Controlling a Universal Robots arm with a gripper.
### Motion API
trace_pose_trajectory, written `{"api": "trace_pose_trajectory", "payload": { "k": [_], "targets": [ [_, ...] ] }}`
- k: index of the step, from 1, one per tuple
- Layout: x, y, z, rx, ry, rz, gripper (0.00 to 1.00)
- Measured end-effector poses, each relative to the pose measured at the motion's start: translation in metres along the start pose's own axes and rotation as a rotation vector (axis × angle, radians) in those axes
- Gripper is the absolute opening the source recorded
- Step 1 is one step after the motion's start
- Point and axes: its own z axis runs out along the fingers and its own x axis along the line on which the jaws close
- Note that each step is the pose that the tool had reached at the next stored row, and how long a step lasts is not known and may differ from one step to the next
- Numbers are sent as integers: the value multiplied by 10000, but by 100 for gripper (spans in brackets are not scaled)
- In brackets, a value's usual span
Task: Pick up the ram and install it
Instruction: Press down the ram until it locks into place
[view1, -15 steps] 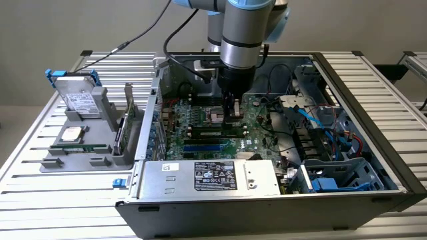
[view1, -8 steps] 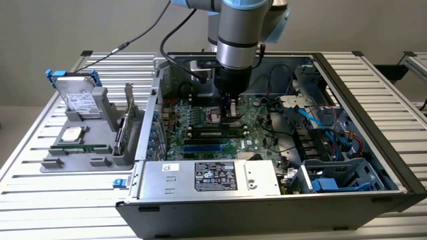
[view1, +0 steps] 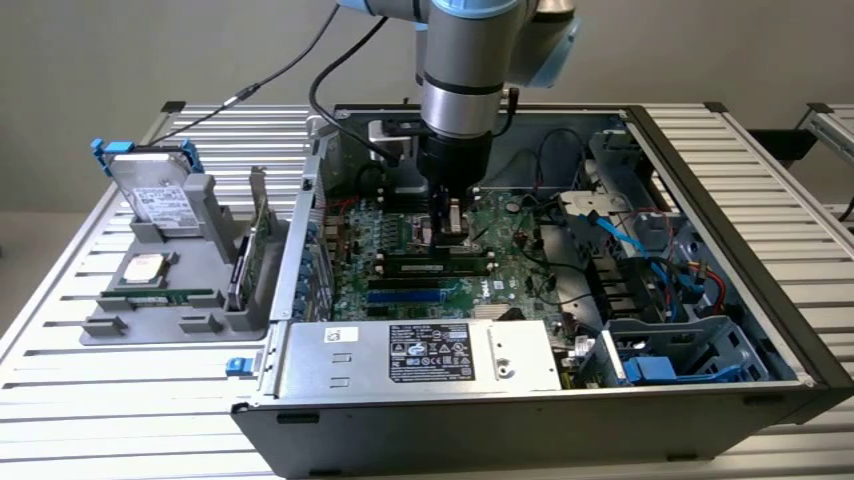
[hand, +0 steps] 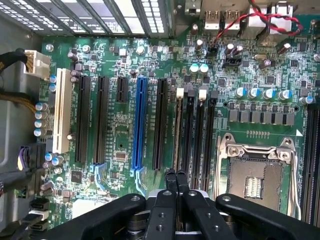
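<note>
end effector (view1: 446, 232) clenched, fingers together, directly above the ram (view1: 430, 266) inside the open computer case (view1: 747, 300).
exterior view: the ram lies along a slot on the motherboard (view1: 400, 235), just under the fingertips; whether they touch it cannot be told. wrist view: the closed end effector (hand: 176, 176) sits over the thin ram (hand: 178, 131), standing on edge in the memory slot nearest the blue slot (hand: 138, 122), beside the empty processor socket (hand: 257, 175). on the desk (view1: 80, 400), at the exterior view's left, a grey tray (view1: 200, 260) carries a hard drive (view1: 154, 200) and a processor chip (view1: 144, 268).
</note>
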Motion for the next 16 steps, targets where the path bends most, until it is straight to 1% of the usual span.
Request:
{"api": "trace_pose_trajectory", "payload": {
  "k": [9,16],
  "targets": [
    [-5,102,6,-3,-4,33,10],
    [-9,151,9,-5,-5,58,10]
  ]
}}
